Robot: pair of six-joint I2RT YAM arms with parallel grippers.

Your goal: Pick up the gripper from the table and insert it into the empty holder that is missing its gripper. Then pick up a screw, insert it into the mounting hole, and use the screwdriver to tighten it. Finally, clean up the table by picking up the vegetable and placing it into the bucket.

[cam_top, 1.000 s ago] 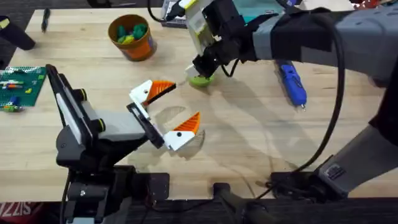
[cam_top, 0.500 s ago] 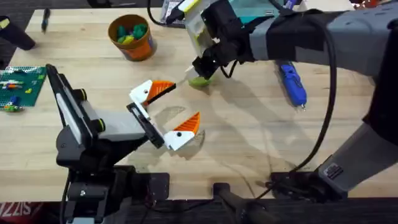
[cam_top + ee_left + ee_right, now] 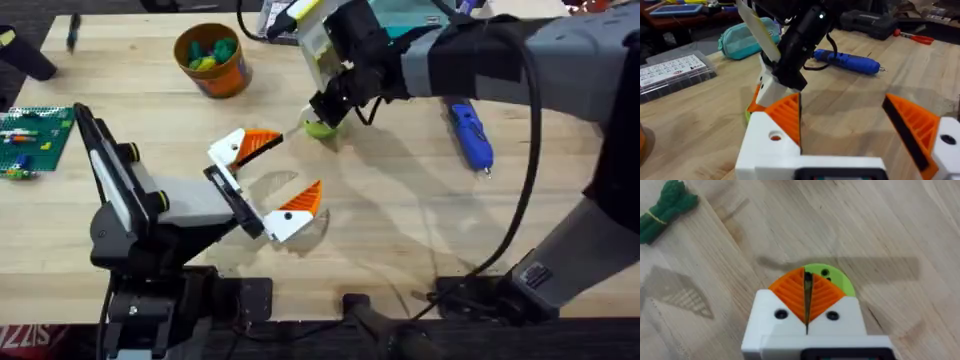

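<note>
My right gripper (image 3: 322, 120) reaches across to the table's middle and hangs just above a green round disc (image 3: 320, 129). Its orange pads (image 3: 790, 292) are pressed together, with a small dark screw (image 3: 808, 281) pinched at their tips over the disc (image 3: 837, 280). My left gripper (image 3: 298, 164) stands open nearby. Both its white holders (image 3: 228, 150) carry orange wedge tips (image 3: 790, 117). The blue screwdriver (image 3: 470, 135) lies to the right. The orange bucket (image 3: 212, 58) stands at the back left. A green vegetable (image 3: 662, 210) lies near the disc.
A green brick plate (image 3: 30, 140) lies at the left edge. A teal pouch (image 3: 747, 37) and a clear labelled box (image 3: 670, 72) sit at the far side of the table. Bare wood lies in front of the screwdriver.
The right arm has shifted very slightly over the green disc. The left arm has not moved.
</note>
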